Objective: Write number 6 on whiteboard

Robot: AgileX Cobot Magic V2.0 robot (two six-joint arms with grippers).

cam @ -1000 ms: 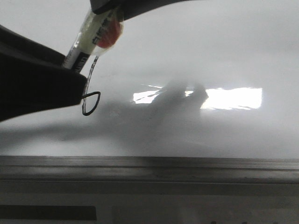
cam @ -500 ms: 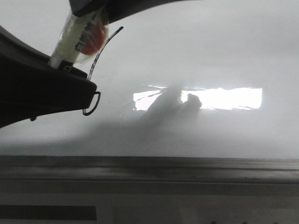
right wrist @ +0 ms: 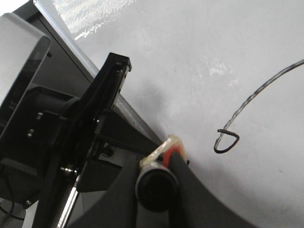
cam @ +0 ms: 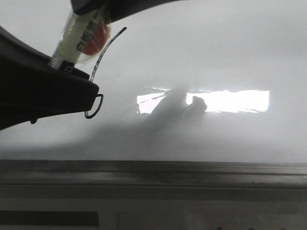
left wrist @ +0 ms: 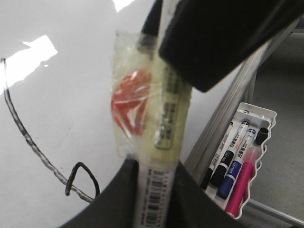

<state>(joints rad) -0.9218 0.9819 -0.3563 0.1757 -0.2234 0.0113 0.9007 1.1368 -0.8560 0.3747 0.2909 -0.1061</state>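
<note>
The number 6 [cam: 106, 48] is a thin black line on the whiteboard [cam: 216, 57], a long curved stem with a small pointed loop at its lower end. It also shows in the left wrist view [left wrist: 28, 138] and the right wrist view [right wrist: 259, 89]. A white marker pen [cam: 79, 40], wrapped in clear tape with a red patch, slants in front of the stem. My left gripper [cam: 67, 69] is shut on its barcoded barrel [left wrist: 154, 204]. My right gripper [cam: 93, 10] is shut on its black cap end [right wrist: 156, 187]. The pen's tip is hidden.
The board's grey metal frame [cam: 153, 172] runs along the near edge. A bright rectangular glare [cam: 230, 100] lies on the board. Beside the frame stands a white tray [left wrist: 266, 114] holding several marker pens [left wrist: 235, 156]. The left arm [right wrist: 71, 133] sits close beside my right gripper.
My right gripper and the pen shifted left and my left gripper shifted right, uncovering the upper stem of the 6 and covering part of its loop. In the last half second nothing visibly moved.
</note>
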